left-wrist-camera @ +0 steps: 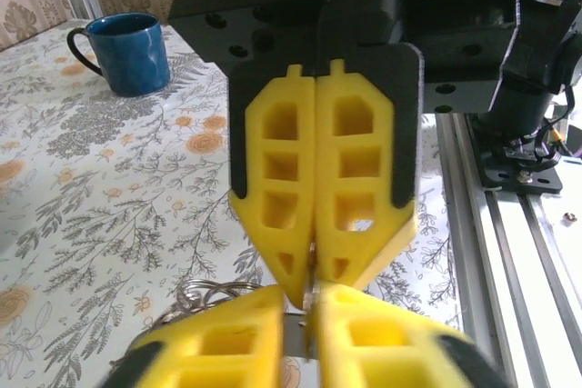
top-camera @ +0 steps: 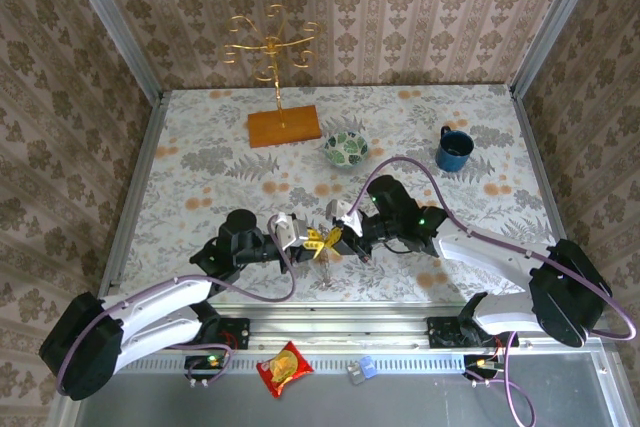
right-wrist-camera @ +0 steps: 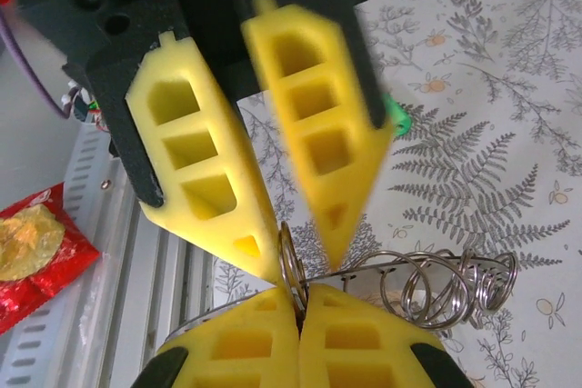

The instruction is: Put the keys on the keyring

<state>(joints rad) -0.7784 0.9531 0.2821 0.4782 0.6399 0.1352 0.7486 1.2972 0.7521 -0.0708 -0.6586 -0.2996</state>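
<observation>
The right tool (right-wrist-camera: 298, 302) pinched the ring (right-wrist-camera: 286, 252) tight. The left tool (right-wrist-camera: 307, 259) was only a little open, so the ring could slip and fall.

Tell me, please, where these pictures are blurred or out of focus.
Right wrist view: one finger of the left end effector is motion-smeared, the red snack packet soft, the wire rings crisp. Left wrist view: the right end effector is in focus, the blue mug slightly soft. Top view: evenly lit, no glare.
</observation>
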